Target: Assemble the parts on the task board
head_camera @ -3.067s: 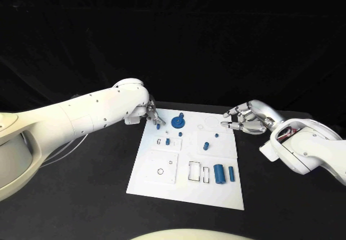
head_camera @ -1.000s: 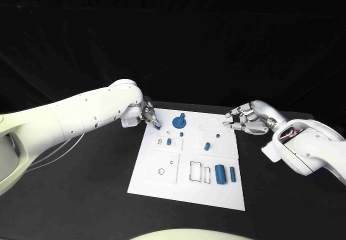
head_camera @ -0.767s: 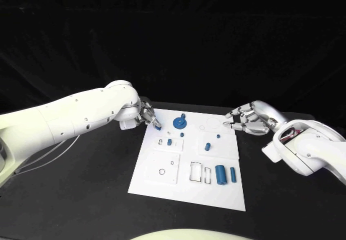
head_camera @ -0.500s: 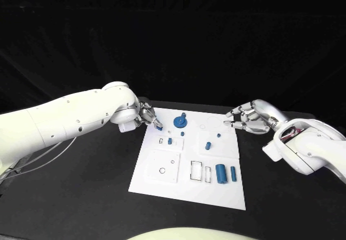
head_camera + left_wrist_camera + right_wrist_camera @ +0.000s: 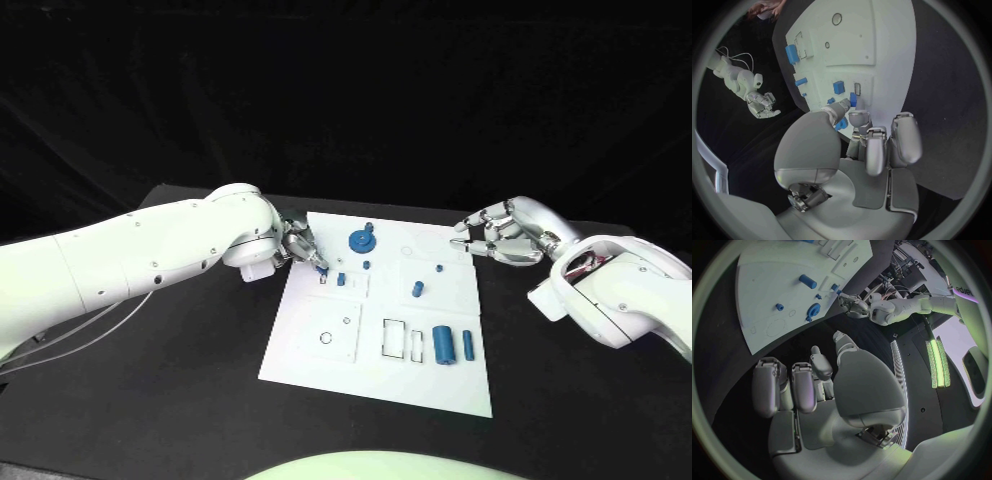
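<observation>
Nearest us, bare black table [image 5: 173, 400] surrounds the board [image 5: 361, 375]. Blue parts [image 5: 449, 345] lie mid-board. At its far left edge our left hand [image 5: 300, 246] pinches a small blue part [image 5: 320, 266]. Our right hand [image 5: 498, 236] hovers off the far right corner, fingers curled, holding nothing.

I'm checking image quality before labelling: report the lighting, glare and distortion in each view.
Head view: the task board is bright and evenly lit against a black table and backdrop, and the small parts stay readable. Left wrist view: fisheye bends the board's straight edges, and the left hand shows soft highlights. Right wrist view: same bending, a green light strip glows at the rim, and the right hand is dimmer.
</observation>
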Available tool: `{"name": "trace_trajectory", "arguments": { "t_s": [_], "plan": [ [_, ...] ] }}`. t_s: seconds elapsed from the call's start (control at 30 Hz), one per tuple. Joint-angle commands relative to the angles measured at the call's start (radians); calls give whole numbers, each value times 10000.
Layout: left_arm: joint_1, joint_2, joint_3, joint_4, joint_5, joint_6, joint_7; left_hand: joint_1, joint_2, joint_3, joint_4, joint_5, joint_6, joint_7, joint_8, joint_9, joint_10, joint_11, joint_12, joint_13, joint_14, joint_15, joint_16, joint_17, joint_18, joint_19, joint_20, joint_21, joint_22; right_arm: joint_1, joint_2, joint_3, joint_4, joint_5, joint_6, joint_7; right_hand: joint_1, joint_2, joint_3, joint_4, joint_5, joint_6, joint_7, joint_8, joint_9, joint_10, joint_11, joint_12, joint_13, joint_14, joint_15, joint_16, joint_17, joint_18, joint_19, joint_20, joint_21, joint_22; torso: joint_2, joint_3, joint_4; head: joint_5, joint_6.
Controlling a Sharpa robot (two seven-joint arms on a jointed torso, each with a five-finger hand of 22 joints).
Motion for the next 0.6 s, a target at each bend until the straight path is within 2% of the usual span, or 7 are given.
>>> {"name": "trace_trajectory", "arguments": {
  "t_s": [0.03, 0.2, 0.6],
  "plan": [
    [-92, 9, 6, 67, -569, -142, 142, -92, -51, 63, -140, 6, 285, -182, 46, 18, 85, -13, 17, 14, 1038, -93, 59, 2629, -71, 79, 2, 56, 15, -6, -2, 1, 3, -20, 91, 71, -41, 5, -76, 8, 42, 4, 5, 43, -13, 44, 6, 35, 11, 440, -84, -51, -15, 108, -34, -39, -69, 1144, 4, -4, -10, 4, -17],
    [-195, 22, 6, 116, -780, -52, 114, -118, -63, 64, -145, 7, 317, -195, 51, 15, 108, -24, 35, 32, 1038, -100, 59, 2629, -77, 92, 0, 70, 40, -7, -8, 0, 2, -20, 92, 73, -41, 5, -76, 8, 42, 4, 5, 43, -13, 44, 6, 35, 11, 440, -84, -51, -15, 108, -34, -39, -69, 1144, 3, 1, -4, 0, -40],
    [-237, 12, 5, 166, -942, 333, -9, -187, -84, 58, -145, 5, 382, -218, 62, 11, 158, -42, 79, 77, 1038, -116, 59, 2629, -88, 120, -6, 100, 93, -7, -19, 0, -3, -14, 94, 71, -41, 5, -76, 8, 42, 4, 5, 43, -13, 44, 6, 35, 11, 440, -84, -51, -15, 108, -34, -39, -69, 1144, 1, 4, -7, -3, -69]
  ]
}}
